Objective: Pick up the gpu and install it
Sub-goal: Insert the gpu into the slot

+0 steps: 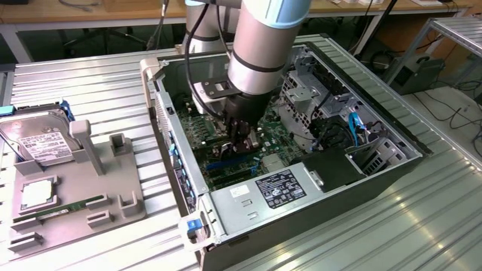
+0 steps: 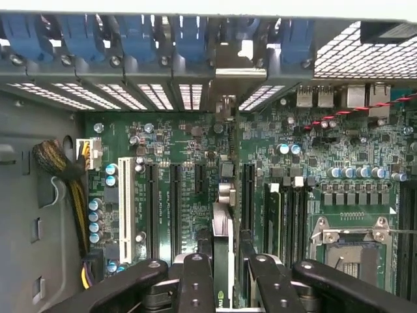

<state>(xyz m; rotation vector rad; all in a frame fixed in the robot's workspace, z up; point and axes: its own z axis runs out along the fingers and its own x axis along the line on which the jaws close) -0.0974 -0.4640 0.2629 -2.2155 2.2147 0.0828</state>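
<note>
One gpu (image 2: 223,248), one hard drive (image 1: 38,138), perhaps one memory stick (image 1: 60,209).

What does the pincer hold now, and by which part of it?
The pincer holds the thin flat black gpu card by its upper edge, edge-on over the green motherboard.

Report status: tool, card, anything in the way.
Tool down inside the computer case, closed on the card. Card edge-on over the green board, between slots. Nothing visibly in the way.
</note>
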